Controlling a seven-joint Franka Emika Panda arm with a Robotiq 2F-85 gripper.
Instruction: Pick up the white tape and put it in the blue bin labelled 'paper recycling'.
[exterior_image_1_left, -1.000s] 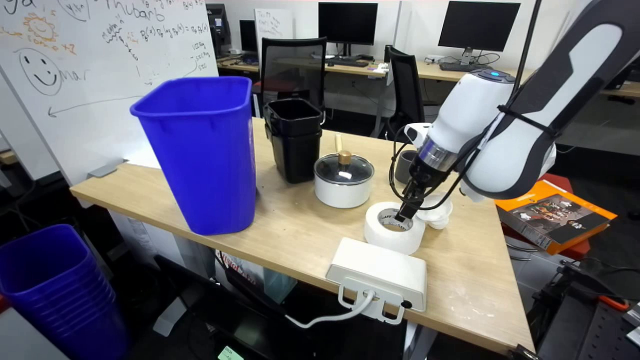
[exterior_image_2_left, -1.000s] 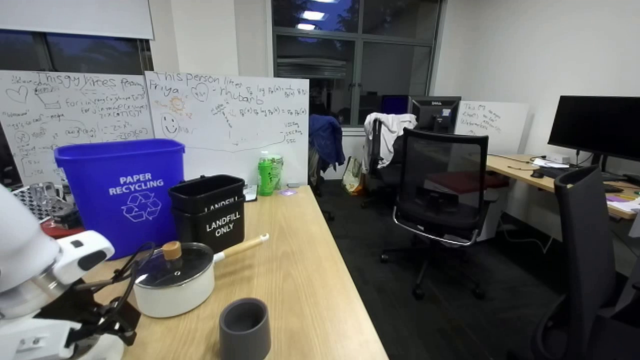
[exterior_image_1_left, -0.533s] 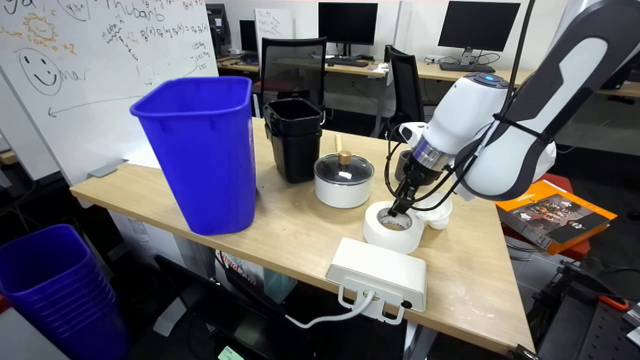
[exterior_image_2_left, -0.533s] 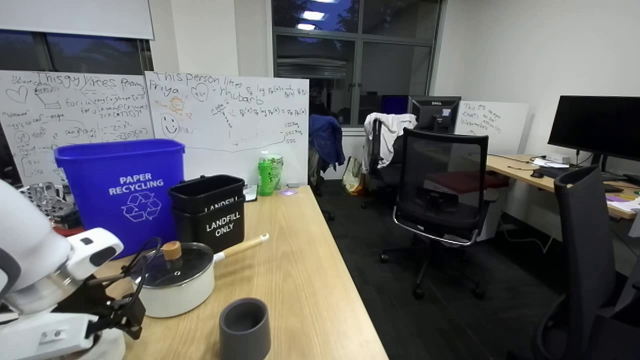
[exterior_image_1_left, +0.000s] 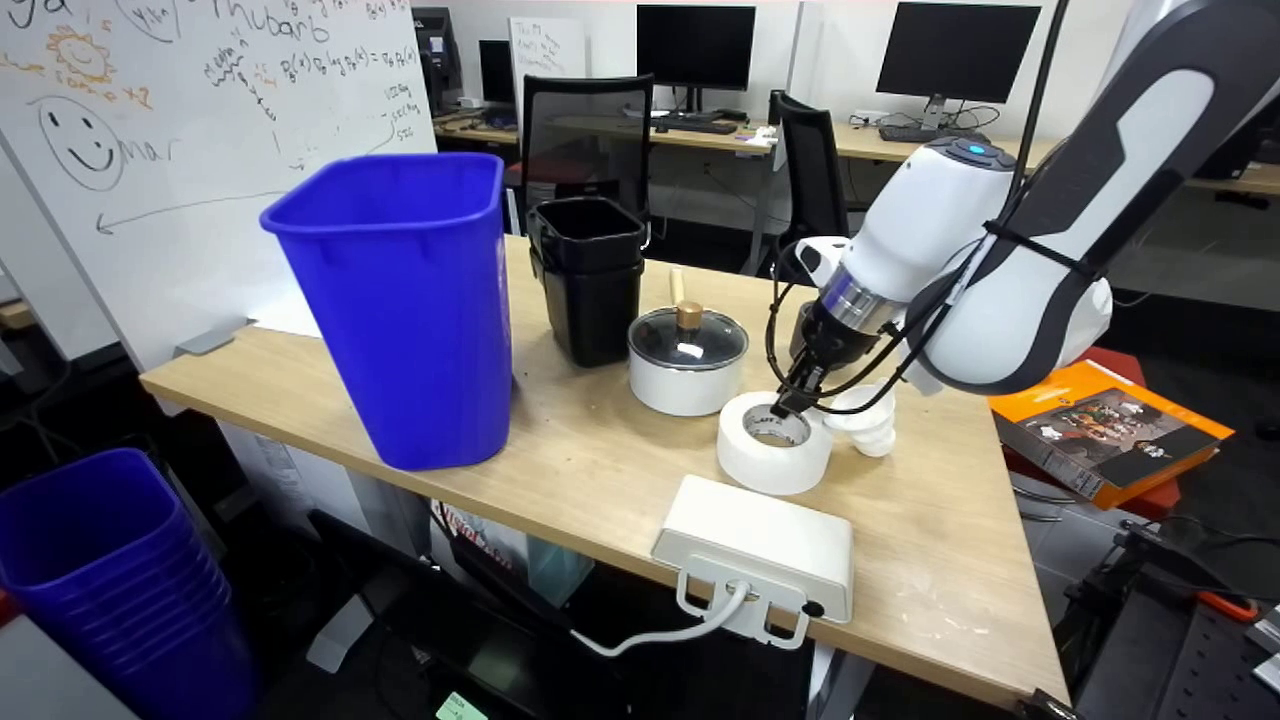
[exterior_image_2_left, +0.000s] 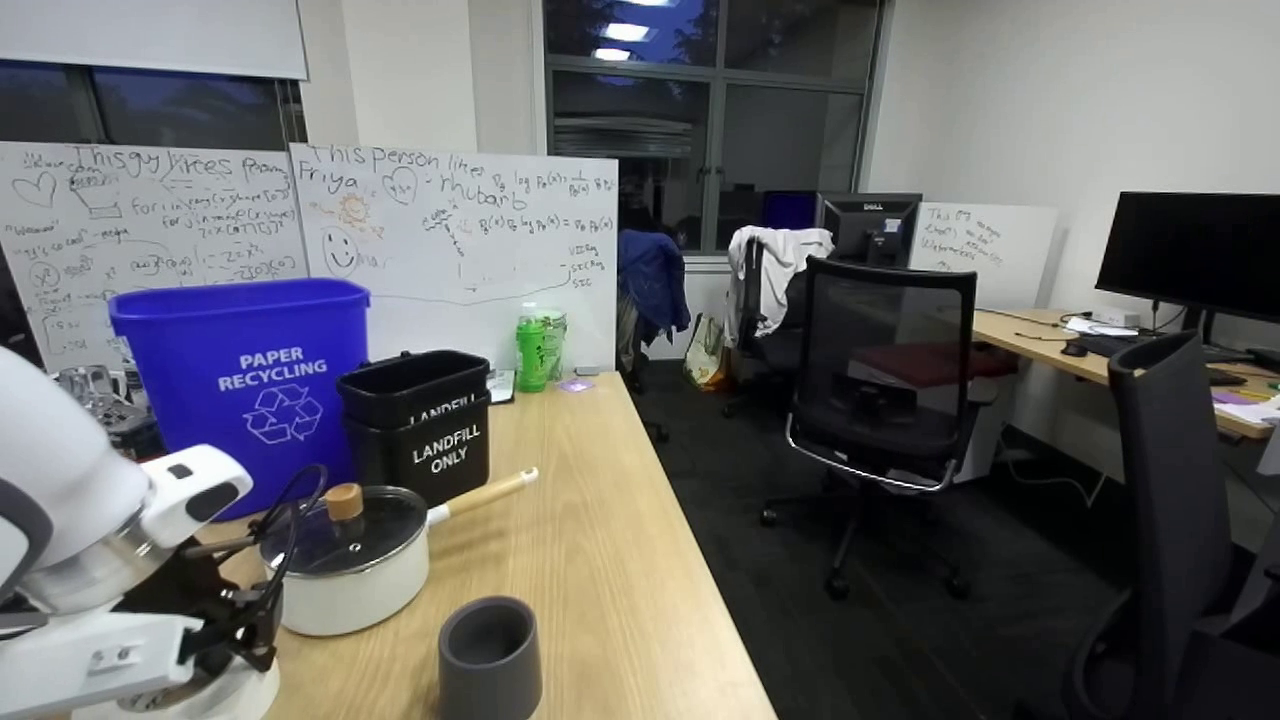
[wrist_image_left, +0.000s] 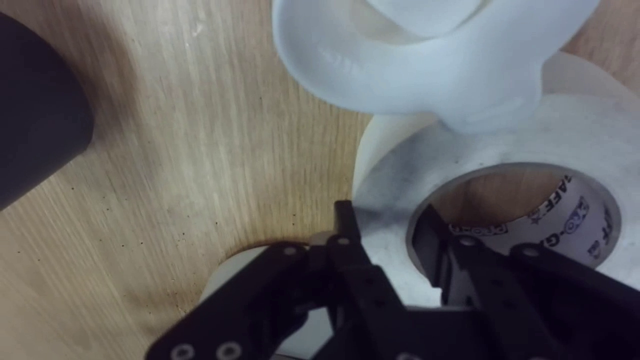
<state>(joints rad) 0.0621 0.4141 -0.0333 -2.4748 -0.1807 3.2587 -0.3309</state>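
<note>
While in claw (wrist_image_left: 386, 225), tape (exterior_image_1_left: 773, 467) beside dish (wrist_image_left: 415, 75).

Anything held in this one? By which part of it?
The gripper holds the white tape by its ring wall, one finger inside the hole, the other outside.

On the worktop (exterior_image_1_left: 590, 450), one covered white pot (exterior_image_1_left: 684, 387) is standing near two nested black bins (exterior_image_2_left: 418, 442). A grey cup (exterior_image_2_left: 490, 682) also stands there, upright.

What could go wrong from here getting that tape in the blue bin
The gripper holds just one side of the white tape, so it might slip. In the wrist view the white dish overlaps the tape and might get dragged. The blue bin stands tall; a low approach could bump it.
</note>
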